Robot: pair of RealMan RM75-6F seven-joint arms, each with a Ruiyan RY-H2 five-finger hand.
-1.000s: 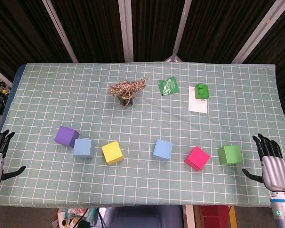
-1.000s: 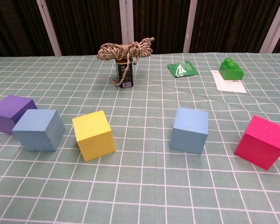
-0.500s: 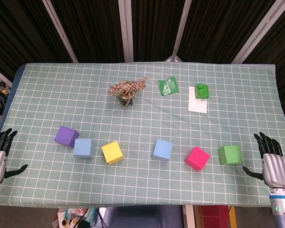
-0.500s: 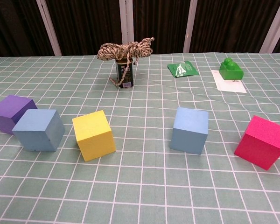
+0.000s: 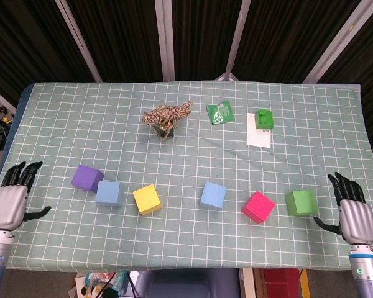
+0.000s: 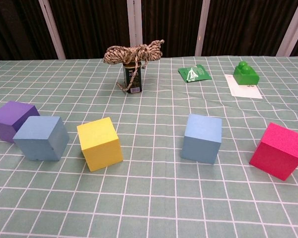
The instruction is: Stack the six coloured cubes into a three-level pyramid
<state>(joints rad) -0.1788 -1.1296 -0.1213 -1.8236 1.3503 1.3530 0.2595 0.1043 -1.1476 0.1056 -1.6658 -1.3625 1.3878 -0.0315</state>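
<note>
- At the lower left of the head view, the left hand (image 5: 9,202) is seen with a silver-grey back and black fingers.
- At the lower right, the right hand (image 5: 353,214) is built alike, with a blue-ringed grey wrist.

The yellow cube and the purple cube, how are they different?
The yellow cube is bright yellow; the purple cube is dark violet. The yellow cube stands alone with cloth showing all round it; the purple cube sits tight against a blue cube, at least nearly touching. The purple cube lies further left and further back than the yellow one. Both look about the same size, rest flat on the checked cloth, and are turned a little askew to its grid.
</note>
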